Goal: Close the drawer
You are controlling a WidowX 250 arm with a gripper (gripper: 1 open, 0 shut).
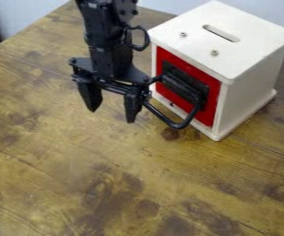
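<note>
Right beside the open black robot gripper (112, 109) is the red-fronted drawer (175, 95) with its black loop handle (173, 118). The drawer sits in the white box (225, 55), which stands next to the gripper on the brown wooden table (83, 175). The gripper's fingers point down.

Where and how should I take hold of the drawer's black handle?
Best at the outer bar of the handle, from the front, jaws straddling it: the loop stands out from the red front, probably leaving finger room. The gripper hangs open beside it.
</note>
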